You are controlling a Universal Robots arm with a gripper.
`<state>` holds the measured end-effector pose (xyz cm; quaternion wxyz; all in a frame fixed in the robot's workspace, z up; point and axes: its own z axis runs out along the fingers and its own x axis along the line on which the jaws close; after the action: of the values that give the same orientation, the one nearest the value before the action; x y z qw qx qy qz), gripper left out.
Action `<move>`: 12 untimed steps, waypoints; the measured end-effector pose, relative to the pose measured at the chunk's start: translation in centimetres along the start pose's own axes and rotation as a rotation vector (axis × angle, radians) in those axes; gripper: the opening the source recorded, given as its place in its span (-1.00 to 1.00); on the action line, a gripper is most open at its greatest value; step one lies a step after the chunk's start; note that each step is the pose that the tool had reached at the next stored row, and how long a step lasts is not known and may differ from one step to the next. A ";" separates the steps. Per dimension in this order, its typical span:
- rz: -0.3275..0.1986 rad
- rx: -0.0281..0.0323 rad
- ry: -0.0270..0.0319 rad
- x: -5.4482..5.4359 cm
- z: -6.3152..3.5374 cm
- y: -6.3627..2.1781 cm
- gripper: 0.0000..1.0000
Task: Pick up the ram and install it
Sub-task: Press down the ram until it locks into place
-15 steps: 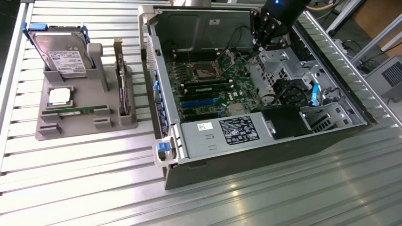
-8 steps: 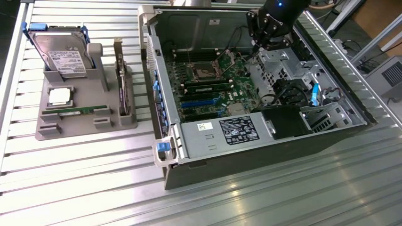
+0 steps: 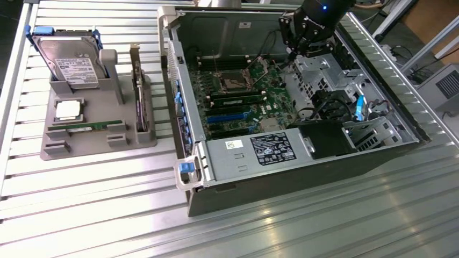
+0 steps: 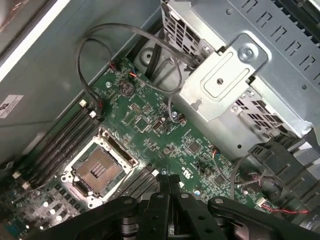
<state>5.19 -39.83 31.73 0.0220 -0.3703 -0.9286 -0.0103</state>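
Gripper [image 3: 307, 52] is up over the open computer case [image 3: 215, 156], toward 1 o'clock of the exterior view, fingers pressed together with nothing between them. On my wrist view I see the two black fingertips [image 4: 169, 181] meeting just above the green motherboard [image 4: 165, 135], close to the empty CPU socket [image 4: 98, 171] and the dark memory slots [image 4: 60, 145] beside it. Grey cables [image 4: 100, 45] loop over the board near the metal drive cage [image 4: 235, 85]. Ram [image 3: 91, 128] is well apart from the gripper, standing on edge behind the empty front slot of the grey parts holder [image 3: 97, 141] at about 9 o'clock of the exterior view, outside the case on the slatted metal table [image 3: 107, 204]. Same holder carries the hard drive [image 3: 70, 60] standing upright at its back, the square silver processor [image 3: 68, 109] lying just behind the ram, and an expansion card [image 3: 141, 102] standing on edge along the side nearest the case. Inside the case I can see a stick already seated in one slot [image 3: 240, 101] around the middle of the board, blue expansion slots [image 3: 231, 117] below that, and the power supply with its white label [image 3: 262, 150] toward 6 o'clock. Ram untouched, not picked up yet.
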 end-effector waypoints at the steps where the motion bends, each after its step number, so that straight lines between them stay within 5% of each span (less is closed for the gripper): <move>1: -0.026 0.0013 0.0000 0.0 0.00 0.00 -0.80; 7: -0.241 0.0117 0.0007 0.0 0.02 0.00 -0.80; 12: -0.337 0.0164 0.0009 0.0 0.02 0.00 -0.80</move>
<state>5.19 -39.83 31.71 0.0234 -0.2091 -0.9776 -0.0064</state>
